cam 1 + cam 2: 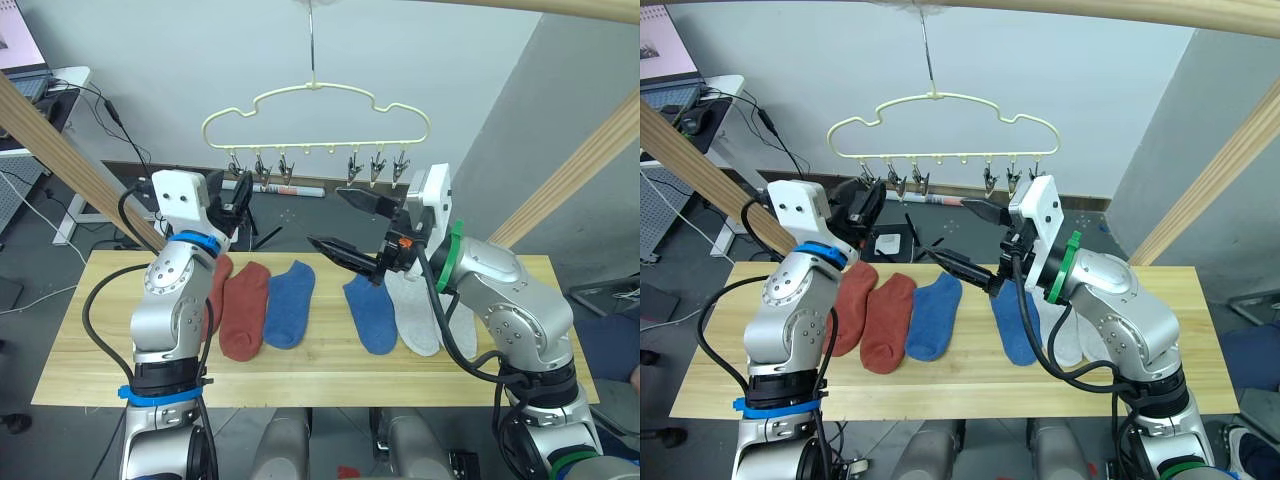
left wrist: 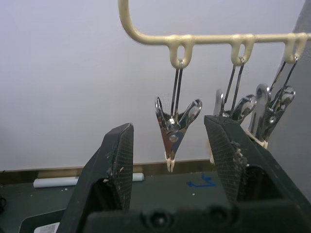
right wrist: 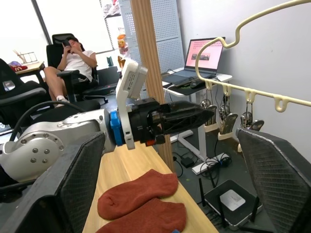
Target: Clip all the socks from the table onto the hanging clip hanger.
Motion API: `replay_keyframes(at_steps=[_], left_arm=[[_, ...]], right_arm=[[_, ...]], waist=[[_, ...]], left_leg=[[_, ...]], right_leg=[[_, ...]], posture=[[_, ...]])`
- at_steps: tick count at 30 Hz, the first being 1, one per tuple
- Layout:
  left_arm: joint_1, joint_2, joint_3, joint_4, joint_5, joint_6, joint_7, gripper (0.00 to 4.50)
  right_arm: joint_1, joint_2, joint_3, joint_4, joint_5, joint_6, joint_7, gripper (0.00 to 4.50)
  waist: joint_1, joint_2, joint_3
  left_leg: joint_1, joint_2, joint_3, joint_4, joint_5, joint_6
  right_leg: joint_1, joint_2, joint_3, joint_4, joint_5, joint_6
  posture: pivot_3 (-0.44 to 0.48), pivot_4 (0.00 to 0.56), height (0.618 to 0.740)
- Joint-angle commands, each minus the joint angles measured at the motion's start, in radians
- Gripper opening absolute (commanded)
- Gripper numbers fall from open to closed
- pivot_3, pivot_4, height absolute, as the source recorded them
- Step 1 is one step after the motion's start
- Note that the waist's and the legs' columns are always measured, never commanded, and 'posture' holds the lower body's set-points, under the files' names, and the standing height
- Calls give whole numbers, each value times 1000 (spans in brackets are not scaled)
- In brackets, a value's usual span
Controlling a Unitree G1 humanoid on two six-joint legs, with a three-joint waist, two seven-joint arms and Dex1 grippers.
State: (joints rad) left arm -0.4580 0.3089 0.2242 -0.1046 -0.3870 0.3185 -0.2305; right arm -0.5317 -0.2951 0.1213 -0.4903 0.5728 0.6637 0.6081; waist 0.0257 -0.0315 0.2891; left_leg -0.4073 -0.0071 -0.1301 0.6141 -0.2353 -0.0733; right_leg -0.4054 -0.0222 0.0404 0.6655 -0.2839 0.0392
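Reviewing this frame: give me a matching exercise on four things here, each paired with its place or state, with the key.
Things:
1. left gripper
2. right gripper
3. rust-red socks
4. clip hanger

States:
A. lying flat on the table, on the robot's left
B. open, raised beside the hanger's leftmost clip
C. every clip bare
D. open, raised above the blue socks

Pairs: 1-B, 2-D, 3-A, 4-C

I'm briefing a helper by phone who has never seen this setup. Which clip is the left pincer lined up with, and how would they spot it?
Find the pale yellow clip hanger hanging above the table. Six metal clips dangle from its lower bar; take the end clip on the robot's left. It hangs between the open fingers of the left pincer, gripping nothing, apart from its neighbours.
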Motion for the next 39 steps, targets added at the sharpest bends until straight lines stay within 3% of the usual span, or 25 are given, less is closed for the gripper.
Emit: replay_keyframes(at_steps=[1, 28, 31, 35, 39], left_arm=[[-28, 2, 2, -10, -1, -23, -15, 2510], [-72, 3, -1, 54, 40, -76, -50, 2510], [-73, 3, -1, 52, 40, -77, -54, 1962], [-74, 2, -2, 47, 35, -78, -61, 841], [-78, 7, -6, 45, 37, -79, -68, 145]], right_arm=[[-24, 12, -6, -61, 38, 6, -15, 4500], [-39, 3, -31, -48, 88, 34, -60, 4500], [-26, -4, -28, -47, 84, 29, -57, 4500], [-22, -1, -32, -51, 93, 36, -69, 4500], [-18, -1, -32, -52, 95, 37, -74, 4500]], waist=[[0, 0, 0], [-1, -1, 16], [0, -1, 17], [-1, -1, 17], [0, -1, 17]], left_leg=[[0, 0, 0, 0, 0, 0], [-1, 0, 0, 0, 0, 0], [-1, 0, 0, 0, 0, 0], [-1, 0, 0, 0, 0, 0], [-1, 0, 0, 0, 0, 0]], right_leg=[[0, 0, 0, 0, 0, 0], [0, 0, 0, 0, 0, 0], [-1, 0, 0, 0, 0, 0], [-1, 0, 0, 0, 0, 0], [-1, 0, 0, 0, 0, 0]], posture=[[162, 314, 740], [156, 336, 740], [156, 335, 740], [154, 337, 740], [156, 338, 740]])
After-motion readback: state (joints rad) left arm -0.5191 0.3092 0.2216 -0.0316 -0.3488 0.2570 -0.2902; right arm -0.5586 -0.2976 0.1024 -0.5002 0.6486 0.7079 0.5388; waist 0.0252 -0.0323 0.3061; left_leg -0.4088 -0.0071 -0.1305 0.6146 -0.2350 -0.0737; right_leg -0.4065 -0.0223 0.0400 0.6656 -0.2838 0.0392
